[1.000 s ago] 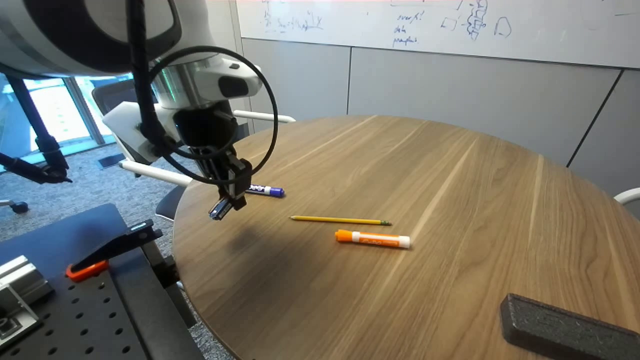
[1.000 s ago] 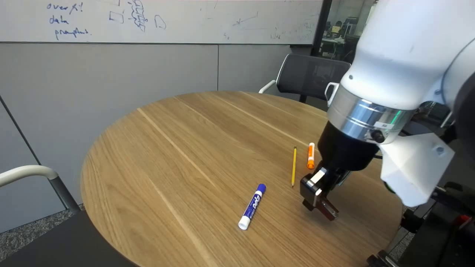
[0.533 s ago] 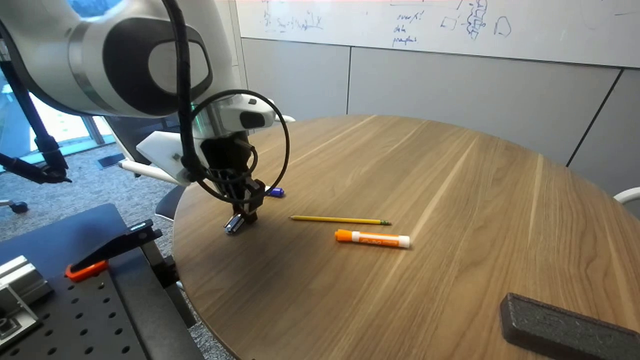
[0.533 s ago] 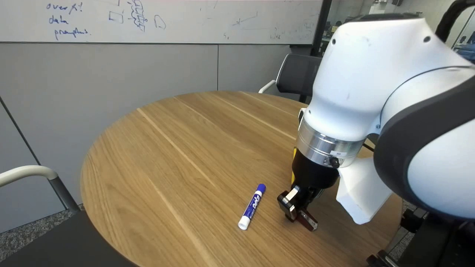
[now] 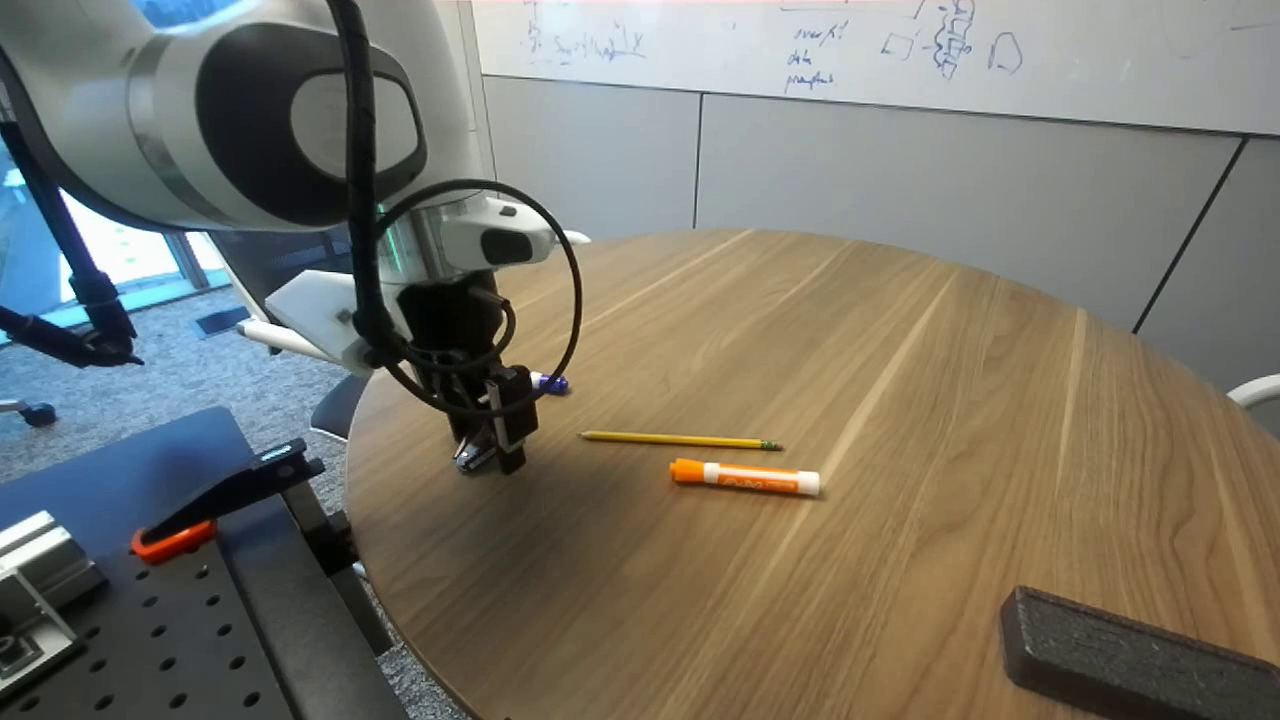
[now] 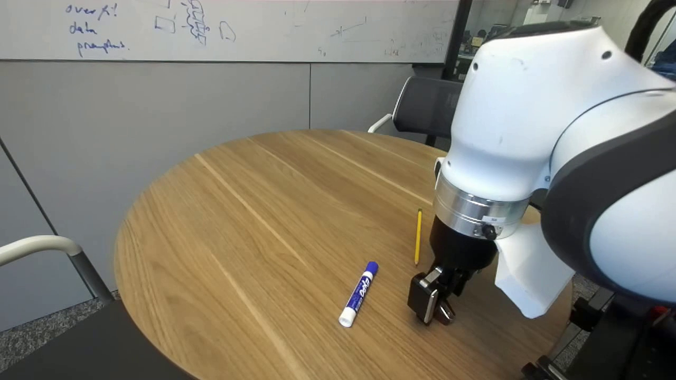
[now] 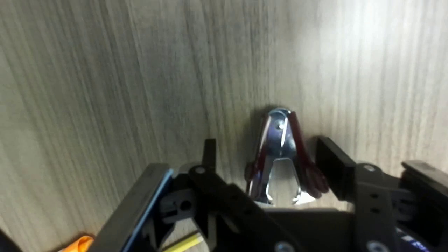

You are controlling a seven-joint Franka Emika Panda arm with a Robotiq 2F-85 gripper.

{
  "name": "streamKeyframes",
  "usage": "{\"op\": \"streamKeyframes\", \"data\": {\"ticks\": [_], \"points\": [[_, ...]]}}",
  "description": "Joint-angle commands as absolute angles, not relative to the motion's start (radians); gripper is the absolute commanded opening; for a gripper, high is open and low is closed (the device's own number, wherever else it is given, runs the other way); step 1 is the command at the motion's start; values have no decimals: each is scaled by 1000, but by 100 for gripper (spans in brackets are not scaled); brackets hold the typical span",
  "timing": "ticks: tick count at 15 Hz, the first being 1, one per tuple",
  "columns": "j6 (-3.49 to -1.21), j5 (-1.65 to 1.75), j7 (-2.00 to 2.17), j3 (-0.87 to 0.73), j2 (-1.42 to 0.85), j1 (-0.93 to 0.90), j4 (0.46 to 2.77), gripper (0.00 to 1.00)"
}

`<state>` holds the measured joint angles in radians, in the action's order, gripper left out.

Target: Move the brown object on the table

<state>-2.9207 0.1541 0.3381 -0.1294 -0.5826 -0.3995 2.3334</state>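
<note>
The brown object (image 7: 280,143), a small staple remover with dark red-brown grips and shiny metal jaws, appears to rest on the round wood-grain table (image 6: 237,211). In the wrist view it lies between the spread fingers of my gripper (image 7: 267,150), with a gap on its left side. On the right the black finger (image 7: 332,164) is very close to its grip; whether they touch I cannot tell. Both exterior views show my gripper (image 5: 487,450) low at the table's near side, partly covering the brown object (image 6: 445,312).
A yellow pencil (image 5: 680,440) and an orange-and-white marker (image 5: 745,478) lie beside the gripper. A blue marker (image 6: 359,295) is on its other side. A dark eraser-like block (image 5: 1140,660) sits farther off. The table's curved edge (image 5: 375,590) runs close to the arm.
The arm has come down to the tabletop with the brown object between shut fingers. Within the last half second the fingers have spread apart, and the object stays low between them.
</note>
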Motion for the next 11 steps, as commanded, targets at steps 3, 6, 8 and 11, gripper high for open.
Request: {"op": "streamKeyframes", "data": {"ticks": [3, 6, 8, 11], "points": [[-2748, 157, 285, -107, -286, -366, 2509, 100], [-2801, 180, 328, -106, -382, -367, 2446, 100], [-2803, 178, 328, -108, -403, -370, 2440, 100], [-2805, 176, 326, -110, -430, -373, 2431, 100]]}}
